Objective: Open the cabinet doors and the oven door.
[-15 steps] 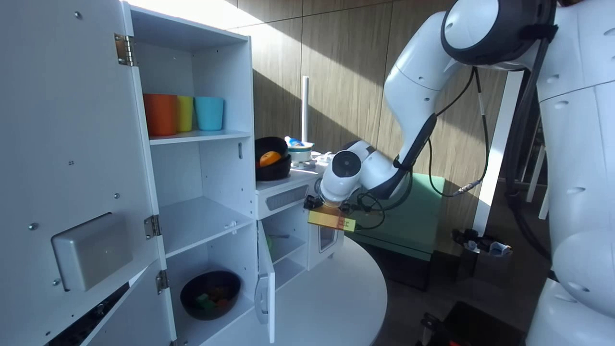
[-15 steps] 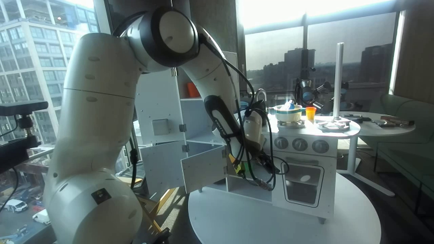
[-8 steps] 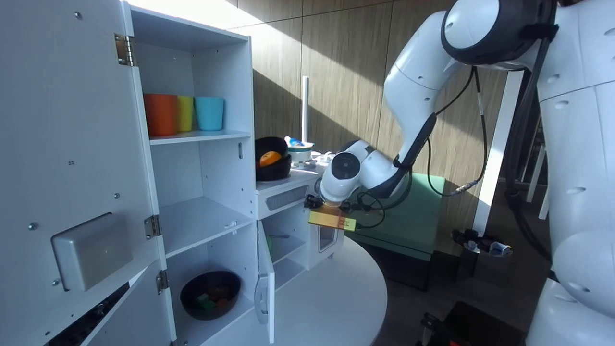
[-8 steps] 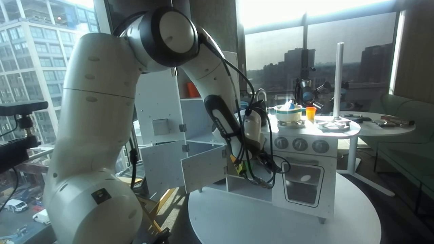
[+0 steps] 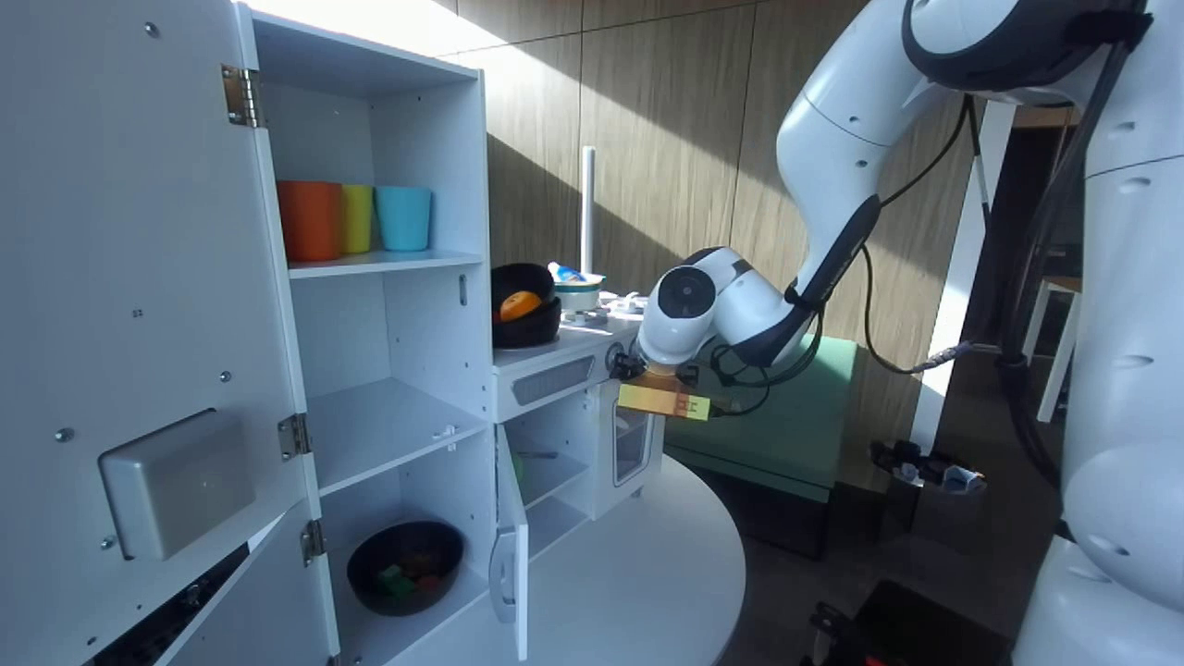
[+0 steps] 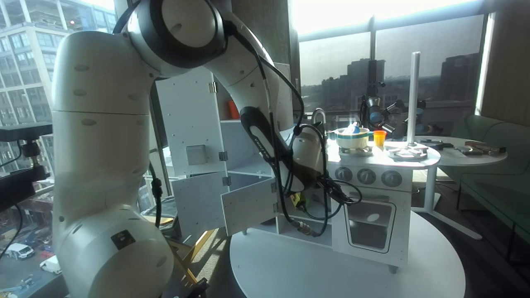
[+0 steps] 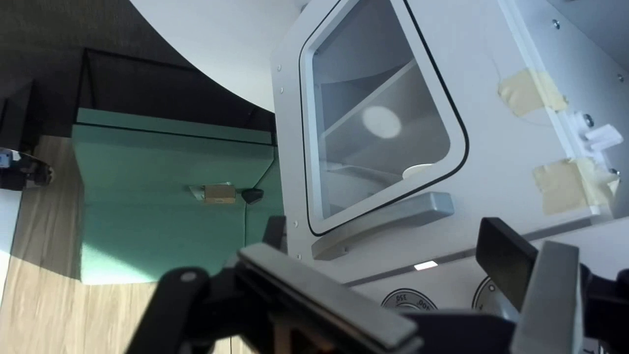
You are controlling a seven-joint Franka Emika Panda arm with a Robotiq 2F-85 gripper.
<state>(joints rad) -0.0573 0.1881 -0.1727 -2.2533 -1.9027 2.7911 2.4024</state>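
Cabinet doors [image 5: 129, 305], flat white panels: nearest; 3 swung open.
Black grey-padded gripper [image 7: 393, 246]: spread wide, holding nothing.
Curved grey handle [image 7: 385, 223]: ungripped; jaws, apparently lengthwise, may slip.
White windowed oven door [image 7: 413, 128]: closed, behind handle; overreach could bump it.

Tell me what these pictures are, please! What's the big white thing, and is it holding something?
It's a robot arm. Two pictures are taken from outside; the third is taken from its wrist, so it shows the hand up close. The hand is open, and I see nothing held in it. Beyond it you can see the oven door, which looks shut. A round white table carries a play kitchen. The tall cabinet doors stand open, showing coloured cups on a shelf and a black bowl lower down. A pot sits on the stove top.
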